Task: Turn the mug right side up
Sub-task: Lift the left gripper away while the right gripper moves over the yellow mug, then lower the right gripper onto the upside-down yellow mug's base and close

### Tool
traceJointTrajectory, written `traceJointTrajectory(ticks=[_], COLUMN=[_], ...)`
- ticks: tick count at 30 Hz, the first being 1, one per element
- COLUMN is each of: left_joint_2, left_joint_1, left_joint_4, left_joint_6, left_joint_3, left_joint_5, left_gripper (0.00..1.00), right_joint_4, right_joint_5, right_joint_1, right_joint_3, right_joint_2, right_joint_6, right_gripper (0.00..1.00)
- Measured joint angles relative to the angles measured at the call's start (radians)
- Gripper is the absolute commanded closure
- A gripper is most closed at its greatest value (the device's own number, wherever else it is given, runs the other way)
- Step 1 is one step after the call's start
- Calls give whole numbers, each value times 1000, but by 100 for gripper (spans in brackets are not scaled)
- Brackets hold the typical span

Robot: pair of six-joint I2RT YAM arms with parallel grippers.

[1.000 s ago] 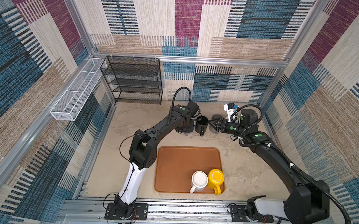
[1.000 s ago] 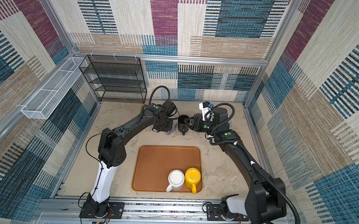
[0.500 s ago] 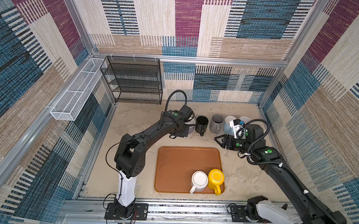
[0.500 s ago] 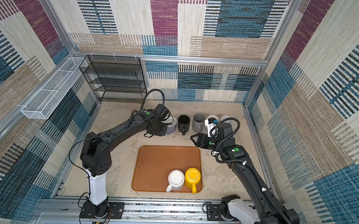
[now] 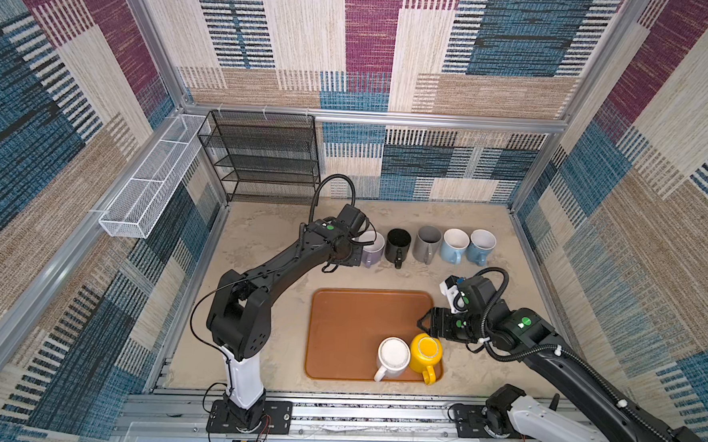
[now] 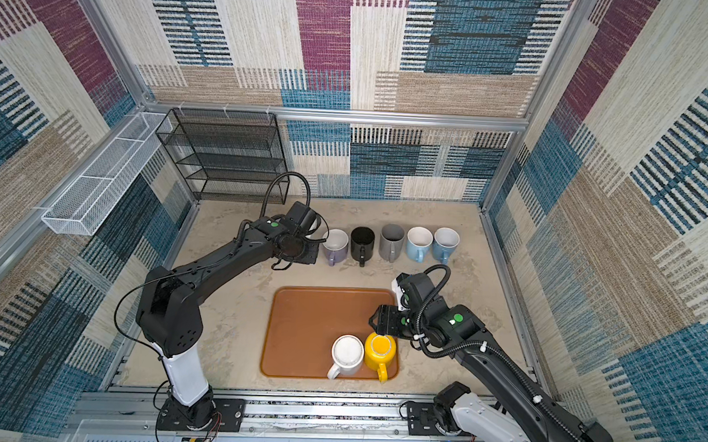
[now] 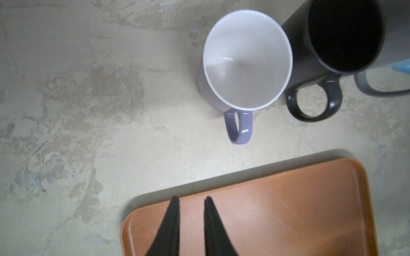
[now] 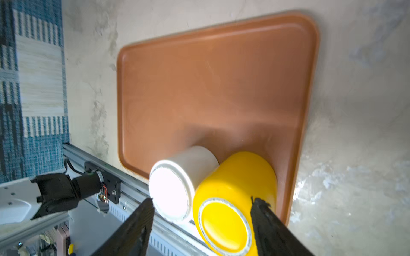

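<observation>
A glossy yellow ceramic mug [image 5: 424, 352] sits upside down at the near right corner of the flat orange-brown plastic tray [image 5: 351, 326], touching an equally upturned white ceramic mug [image 5: 393, 355] on its left. The right arm's jaws hang spread wide just behind the yellow mug, gripping nothing. At the back of the mottled beige desk [image 5: 259, 242], the left arm's jaws stand a narrow gap apart, empty, beside an upright lavender ceramic mug [image 5: 374, 246].
</observation>
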Motion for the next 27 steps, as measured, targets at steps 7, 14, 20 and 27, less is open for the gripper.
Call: traceJointTrajectory(ticks=[7,14,20,27], left_joint_2=[-1,-3,-35,-61], left_joint_1=[8,15,22,42], left_joint_4=[16,20,26,26], left_joint_6=[0,0,0,10], left_joint_3=[-6,-13,-34,-52], left_joint_5=[25,51,49,43], left_gripper=[84,85,87,88], right_joint_4=[-113,-150,-127,-23], right_joint_5=[31,57,57,41], right_joint_1=[69,130,169,173], right_joint_3=[-17,-36,-56,-64], right_joint_2=[-29,-9,48,126], right_joint_6=[64,100,104,103], right_gripper=[25,22,24,27])
